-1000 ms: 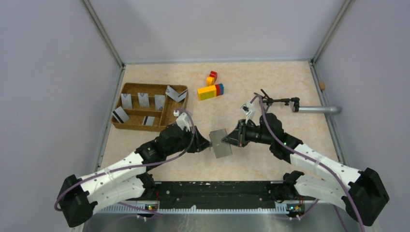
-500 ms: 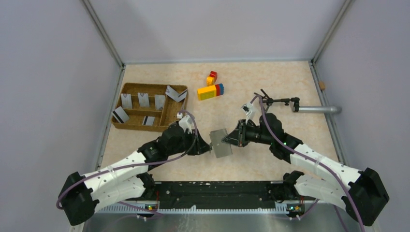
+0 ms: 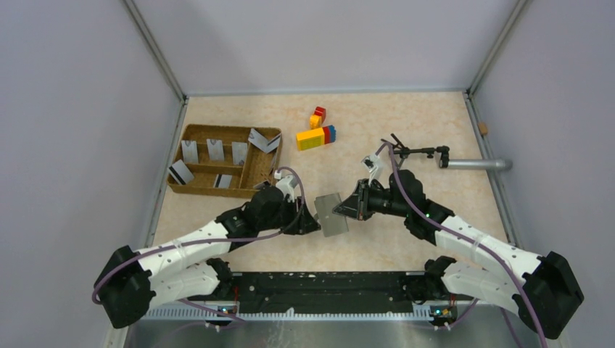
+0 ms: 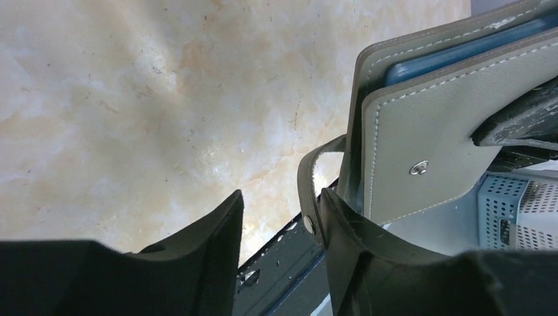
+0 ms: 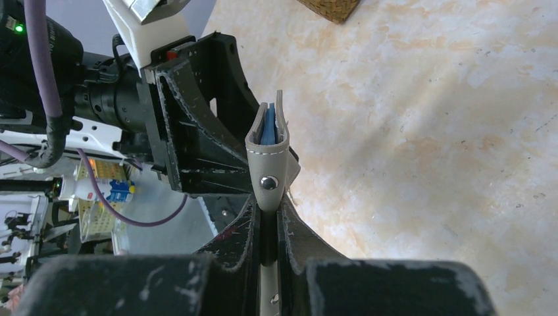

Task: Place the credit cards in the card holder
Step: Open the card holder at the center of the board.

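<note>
Left wrist view crops the card holder (image 4: pixel 421 125).

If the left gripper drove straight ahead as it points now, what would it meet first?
Probably the card holder, clamped by the right gripper; its strap sits right at the left gripper. Depth is unclear.

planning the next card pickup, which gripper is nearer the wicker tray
Left. The left gripper hangs a little beyond the near right corner of the wicker tray, jaws open beside the card holder. The right gripper is farther right, clamped on that holder's other side.
</note>
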Robot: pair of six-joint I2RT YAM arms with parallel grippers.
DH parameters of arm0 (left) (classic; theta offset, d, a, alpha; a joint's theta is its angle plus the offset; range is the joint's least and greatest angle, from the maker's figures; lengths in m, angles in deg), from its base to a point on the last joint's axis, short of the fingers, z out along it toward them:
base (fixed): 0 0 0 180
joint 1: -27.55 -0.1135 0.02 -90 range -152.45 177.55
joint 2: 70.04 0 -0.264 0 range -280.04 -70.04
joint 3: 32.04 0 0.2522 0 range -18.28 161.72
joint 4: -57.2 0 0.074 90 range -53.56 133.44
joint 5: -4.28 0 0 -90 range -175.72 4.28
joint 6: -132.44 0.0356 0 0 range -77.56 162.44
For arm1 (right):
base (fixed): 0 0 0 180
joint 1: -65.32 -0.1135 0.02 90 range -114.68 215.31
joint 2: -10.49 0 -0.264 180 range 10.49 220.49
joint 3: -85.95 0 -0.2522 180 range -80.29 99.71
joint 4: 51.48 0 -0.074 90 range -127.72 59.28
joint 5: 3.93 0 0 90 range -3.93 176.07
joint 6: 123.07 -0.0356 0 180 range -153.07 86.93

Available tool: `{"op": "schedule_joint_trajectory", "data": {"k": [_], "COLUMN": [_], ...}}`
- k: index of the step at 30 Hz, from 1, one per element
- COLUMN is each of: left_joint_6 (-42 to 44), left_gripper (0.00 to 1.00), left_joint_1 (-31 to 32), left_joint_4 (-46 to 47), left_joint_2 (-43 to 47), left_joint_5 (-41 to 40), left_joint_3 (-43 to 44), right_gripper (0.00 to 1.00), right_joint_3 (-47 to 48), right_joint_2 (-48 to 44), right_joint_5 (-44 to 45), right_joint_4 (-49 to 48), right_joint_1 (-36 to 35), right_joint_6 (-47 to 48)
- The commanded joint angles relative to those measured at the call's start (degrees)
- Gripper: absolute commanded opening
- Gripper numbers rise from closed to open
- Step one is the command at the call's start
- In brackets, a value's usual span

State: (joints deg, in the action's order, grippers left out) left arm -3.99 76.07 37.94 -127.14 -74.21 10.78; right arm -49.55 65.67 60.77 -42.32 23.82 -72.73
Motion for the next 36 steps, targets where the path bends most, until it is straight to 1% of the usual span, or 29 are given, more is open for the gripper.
{"op": "schedule_joint_trajectory", "data": {"k": [1,2,6,7,8,9,10,11,12,13,14,16,20,24,27,31,36], "left_joint_6": [2.81,3.31,5.36,6.19,7.14,8.09,8.97,9.92,11.10,11.87,12.70,14.67,17.45,18.66,18.97,17.68,15.77], "left_gripper": [0.42,0.36,0.05,0.00,0.00,0.00,0.00,0.00,0.00,0.00,0.00,0.00,0.00,0.00,0.00,0.00,0.00], "left_joint_1": [-0.13,-0.12,-0.17,-0.17,-0.17,-0.15,-0.17,-0.15,-0.16,-0.17,-0.17,-0.16,-0.17,-0.49,-1.82,-5.04,-7.72], "left_joint_4": [2.72,2.69,2.96,2.83,2.57,2.33,2.00,1.83,1.47,0.50,-0.76,-3.07,-7.26,-8.81,-10.57,-10.83,-14.21], "left_joint_2": [-1.52,-1.55,-0.01,0.68,1.37,1.98,2.48,2.69,2.54,2.06,1.14,-0.63,-3.94,-6.44,-7.14,-6.15,-5.05], "left_joint_5": [2.54,2.58,3.47,3.84,4.39,5.12,6.15,7.95,9.94,11.99,14.65,18.59,22.64,23.80,22.69,22.01,19.78], "left_joint_3": [3.26,3.35,3.10,2.99,2.87,2.58,2.50,2.42,2.53,2.95,3.65,4.98,7.36,8.98,9.82,8.34,4.90], "right_gripper": [0.00,0.00,0.00,0.00,0.00,0.03,0.12,0.29,0.43,0.53,0.60,0.66,0.70,0.72,0.72,0.64,0.47], "right_joint_3": [0.31,0.22,-0.19,-0.30,-0.35,-0.39,-0.54,-0.72,-1.09,-1.47,-1.97,-2.85,-4.18,-5.92,-7.62,-9.62,-9.30], "right_joint_2": [-0.04,0.01,0.30,0.56,0.81,1.34,2.02,2.76,3.63,4.49,5.59,7.16,7.78,6.45,5.62,7.07,12.17], "right_joint_5": [-0.19,-0.07,1.98,3.24,4.79,6.70,8.29,9.81,11.36,11.98,12.50,13.31,14.04,13.17,12.50,11.60,10.40], "right_joint_4": [-1.42,-1.34,0.64,1.50,2.66,3.97,5.20,6.57,7.09,6.96,6.59,6.17,5.05,2.54,-0.31,-5.43,-10.91], "right_joint_1": [-0.47,-0.51,-0.52,-0.52,-0.48,-0.52,-0.52,-0.56,-0.52,-0.52,-0.52,-0.52,-1.39,-2.69,-3.82,-5.07,-7.17], "right_joint_6": [-0.09,-0.08,0.26,0.45,0.68,1.01,1.32,1.67,1.90,2.18,2.28,2.22,1.96,0.64,-1.17,-3.99,-5.54]}}
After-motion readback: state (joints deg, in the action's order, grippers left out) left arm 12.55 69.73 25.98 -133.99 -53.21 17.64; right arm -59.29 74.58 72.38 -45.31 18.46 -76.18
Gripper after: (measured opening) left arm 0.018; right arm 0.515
